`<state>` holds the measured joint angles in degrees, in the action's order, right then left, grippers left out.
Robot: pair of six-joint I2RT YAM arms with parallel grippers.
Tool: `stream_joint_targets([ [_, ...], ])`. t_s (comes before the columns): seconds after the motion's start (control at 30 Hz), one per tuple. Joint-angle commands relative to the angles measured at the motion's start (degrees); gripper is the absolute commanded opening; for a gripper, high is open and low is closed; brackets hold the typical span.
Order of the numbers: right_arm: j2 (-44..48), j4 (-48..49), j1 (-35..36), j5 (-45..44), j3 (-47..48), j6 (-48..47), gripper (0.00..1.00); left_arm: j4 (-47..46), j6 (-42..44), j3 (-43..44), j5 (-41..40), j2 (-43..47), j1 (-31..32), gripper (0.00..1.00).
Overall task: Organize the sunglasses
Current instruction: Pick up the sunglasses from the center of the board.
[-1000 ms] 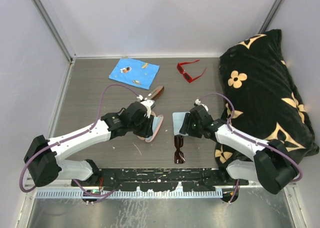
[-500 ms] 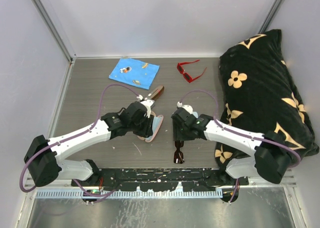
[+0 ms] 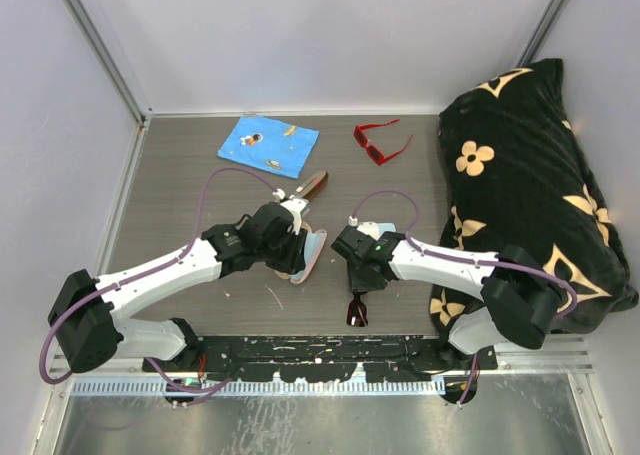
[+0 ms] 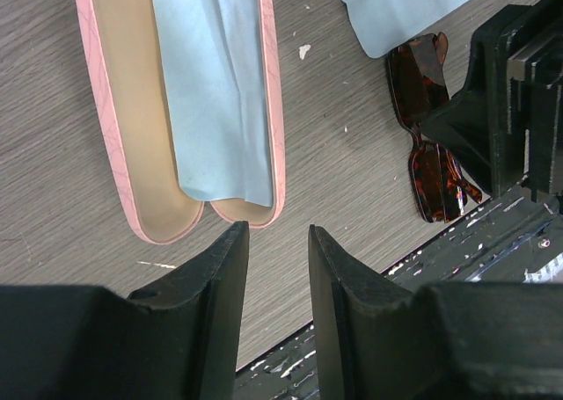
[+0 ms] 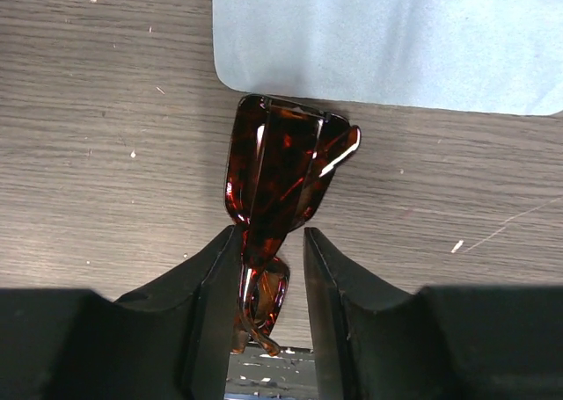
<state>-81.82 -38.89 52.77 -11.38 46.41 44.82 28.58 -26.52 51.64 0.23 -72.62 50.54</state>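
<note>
My right tool (image 5: 270,235) is straddling the brown sunglasses (image 5: 286,158) at their narrow bridge, standing apart and unclamped — squeezing there is risking them pivoting across the counter (image 5: 106,154).

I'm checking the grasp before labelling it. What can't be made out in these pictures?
- Right wrist view: whether the right gripper touches the brown sunglasses is unclear; their near end is partly covered by the left finger.
- Top view: that gripper's fingers are hidden under its wrist.
- Top view: the pink case lies mostly under the left arm.
- Left wrist view: one end of the case is cut off by the top edge.
</note>
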Motion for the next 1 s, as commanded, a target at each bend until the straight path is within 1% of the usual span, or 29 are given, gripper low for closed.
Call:
stream_joint_targets([
  [0.0,-1.17,2.51,0.31,1.18,1.57,0.98,0.39,-0.79,0.22,1.76,-0.58,1.69,-0.23,0.35],
  [0.3,-1.74,3.05,0.44,2.97,1.61,0.51,0.33,-0.80,0.33,1.81,-0.36,1.54,-0.28,0.35],
  [0.5,-1.20,2.07,0.51,2.35,2.10,0.23,0.21,-0.69,0.33,1.81,-0.40,1.73,-0.30,0.35],
  [0.67,1.60,-1.51,0.42,-0.61,4.80,-0.76,0.14,-0.38,0.42,1.97,-0.49,2.42,-0.36,0.35],
  [0.7,1.92,-2.10,0.34,-2.69,5.57,-1.22,0.13,-0.29,0.46,1.98,-0.53,2.62,-0.31,0.35],
  [0.83,1.98,-3.71,-1.74,-4.36,8.27,-4.30,0.08,0.23,0.58,2.12,-0.95,3.55,-0.40,0.35],
  [0.97,0.77,-3.42,-6.85,-4.72,10.51,-10.12,0.05,0.61,0.66,1.89,-1.37,4.78,-0.56,0.35],
])
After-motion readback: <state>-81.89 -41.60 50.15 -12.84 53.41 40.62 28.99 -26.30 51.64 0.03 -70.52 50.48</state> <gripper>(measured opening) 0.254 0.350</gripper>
